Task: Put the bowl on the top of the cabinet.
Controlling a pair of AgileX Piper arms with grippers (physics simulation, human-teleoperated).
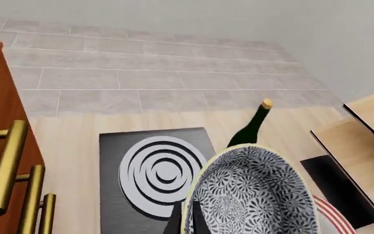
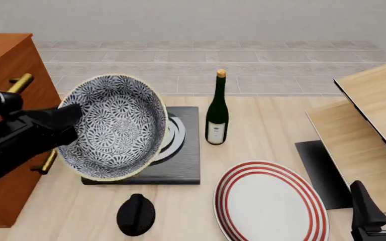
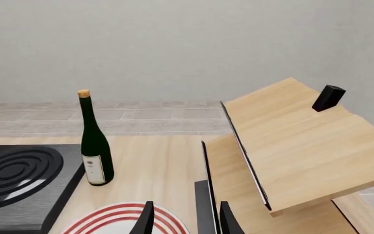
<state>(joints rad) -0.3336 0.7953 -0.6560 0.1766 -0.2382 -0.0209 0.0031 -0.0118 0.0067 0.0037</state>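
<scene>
Table (image 2: 260, 125): pale wood, tiled floor (image 2: 179, 60) past its far edge.
Hob (image 2: 179, 160): dark slab with a ringed burner, left of centre.
Bottle (image 2: 216, 113): upright, dark green, at 3 o'clock from the hob, just beside it.
Plate (image 2: 270, 203): white with red rings, at 5 o'clock from the bottle, near edge.
Black knob-like thing (image 2: 136, 215): at 6 o'clock from the hob.
Boards (image 2: 367, 125): light wood, tilted, on a black base at the right edge.
Cabinet (image 2: 5, 65): at the left edge.
</scene>
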